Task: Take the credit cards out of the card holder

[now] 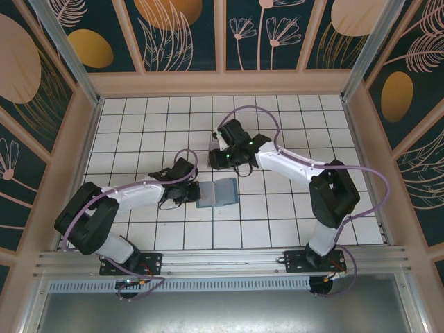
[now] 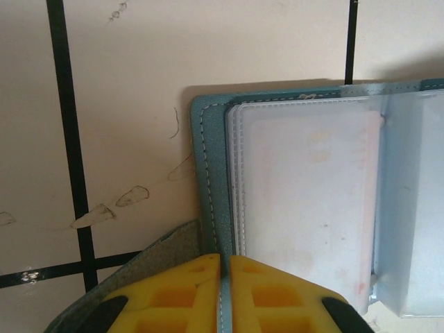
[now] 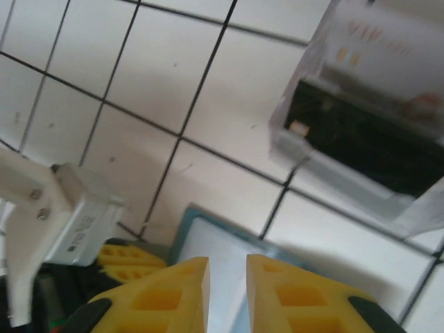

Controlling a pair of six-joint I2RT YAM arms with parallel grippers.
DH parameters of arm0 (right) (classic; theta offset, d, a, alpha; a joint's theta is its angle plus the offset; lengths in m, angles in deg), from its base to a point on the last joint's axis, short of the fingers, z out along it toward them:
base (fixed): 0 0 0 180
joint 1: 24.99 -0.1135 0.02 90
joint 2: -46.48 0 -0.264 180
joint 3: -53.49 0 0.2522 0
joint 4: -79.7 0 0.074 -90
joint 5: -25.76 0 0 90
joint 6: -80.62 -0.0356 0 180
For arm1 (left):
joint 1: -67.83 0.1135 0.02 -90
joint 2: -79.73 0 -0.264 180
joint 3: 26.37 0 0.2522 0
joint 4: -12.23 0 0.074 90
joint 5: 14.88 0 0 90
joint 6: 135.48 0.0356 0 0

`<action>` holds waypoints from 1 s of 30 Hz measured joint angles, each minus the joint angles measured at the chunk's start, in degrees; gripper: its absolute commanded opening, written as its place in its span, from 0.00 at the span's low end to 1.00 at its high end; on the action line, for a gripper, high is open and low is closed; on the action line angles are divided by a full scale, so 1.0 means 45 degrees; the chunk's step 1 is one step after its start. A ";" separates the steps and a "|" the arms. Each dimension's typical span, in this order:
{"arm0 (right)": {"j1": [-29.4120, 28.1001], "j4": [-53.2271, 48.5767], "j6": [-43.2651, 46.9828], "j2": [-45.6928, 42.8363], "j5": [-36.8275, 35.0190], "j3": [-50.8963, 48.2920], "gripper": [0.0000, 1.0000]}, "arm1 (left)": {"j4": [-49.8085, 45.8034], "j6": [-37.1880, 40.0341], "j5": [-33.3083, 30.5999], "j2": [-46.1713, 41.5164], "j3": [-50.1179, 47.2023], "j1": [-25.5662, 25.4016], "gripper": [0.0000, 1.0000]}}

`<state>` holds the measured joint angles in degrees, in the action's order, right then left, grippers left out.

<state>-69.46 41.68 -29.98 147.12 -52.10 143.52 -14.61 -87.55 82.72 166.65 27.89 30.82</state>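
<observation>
Top view: the card holder [image 1: 217, 192] lies open on the counter [image 1: 277, 118], about mid, long axis L-R. Your left claw [image 1: 189, 189] is at its left edge. The right claw [image 1: 220, 161] hangs just far of it, w/ the clear tray [image 1: 212, 141] just beyond on the far side. Right arm's the free one for the next pull, I'd say. The holder sits on its near side, so you'd reach toward yourself.

Left wrist: left claw [image 2: 224, 291] is pinched all but closed on the left edge of the card holder [image 2: 211, 173]. The sleeves [image 2: 305, 208] look milky, so can't tell if a card's inside.

Right wrist: right claw [image 3: 227, 291] shows a narrow gap, nothing seen gripped. The card holder [image 3: 208, 257] is just past the tips. The clear tray [image 3: 291, 139], up right, holds a dark card [image 3: 368, 139] and a white card [image 3: 388, 48].
</observation>
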 measured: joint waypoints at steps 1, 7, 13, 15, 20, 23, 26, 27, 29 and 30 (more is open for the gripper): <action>-0.0117 0.0136 -0.0393 -0.0024 0.0146 -0.0209 0.21 | 0.0000 0.0000 -0.0039 0.0000 0.0005 0.0000 0.13; -0.0670 0.0991 -0.2667 -0.0053 0.0976 -0.1428 0.22 | -0.0180 0.0000 -0.0515 -0.0194 0.0034 0.0024 0.13; -0.0899 0.1865 -0.4206 0.0010 0.1671 -0.1710 0.22 | -0.0233 -0.0005 -0.0607 -0.1064 -0.0024 0.0539 0.14; -0.0971 0.2127 -0.4488 0.0189 0.1865 -0.1685 0.22 | -0.0223 -0.0005 -0.0602 -0.1302 -0.0112 0.0767 0.14; -0.1234 0.2346 -0.4881 0.1268 0.2273 -0.1433 0.21 | -0.0223 -0.0005 -0.0505 -0.1423 -0.0476 0.1064 0.14; -0.1326 0.2336 -0.4959 0.1851 0.2380 -0.1263 0.22 | -0.0219 -0.0005 -0.0457 -0.1423 -0.0729 0.1073 0.14; -0.1375 0.2307 -0.5037 0.2254 0.2429 -0.1064 0.23 | -0.0214 -0.0005 -0.0457 -0.1423 -0.0865 0.1073 0.13; -0.1379 0.2307 -0.5081 0.2346 0.2433 -0.1001 0.24 | -0.0189 -0.0005 -0.0457 -0.1423 -0.0894 0.1073 0.13; -0.1384 0.2312 -0.5115 0.2458 0.2443 -0.0933 0.25 | -0.0141 -0.0005 -0.0457 -0.1423 -0.0952 0.1073 0.13; -0.1384 0.2307 -0.5129 0.2492 0.2472 -0.0923 0.25 | -0.0121 -0.0005 -0.0457 -0.1423 -0.0981 0.1073 0.13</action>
<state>-75.68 52.07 -53.06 158.33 -40.97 139.36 -15.16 -87.57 80.66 160.24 23.47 35.65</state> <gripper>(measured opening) 0.246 0.134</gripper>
